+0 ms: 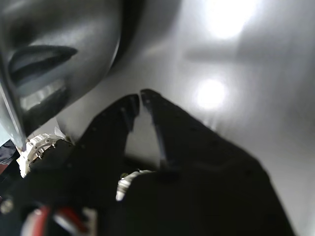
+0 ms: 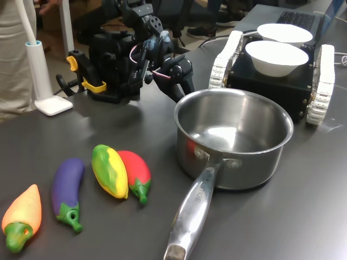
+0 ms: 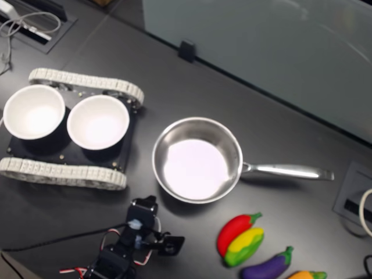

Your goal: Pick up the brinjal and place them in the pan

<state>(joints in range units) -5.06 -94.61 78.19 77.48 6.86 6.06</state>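
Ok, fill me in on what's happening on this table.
A small robot arm is set to move the brinjal into the pan, but nothing is in hand. Its gripper sits beside the pan with the fingertips nearly together, holding nothing. The brinjal lies on the table in a row with an orange toy, a yellow-green toy and a red toy. The pan is empty. Two white bowls rest on a tracked vehicle behind it.
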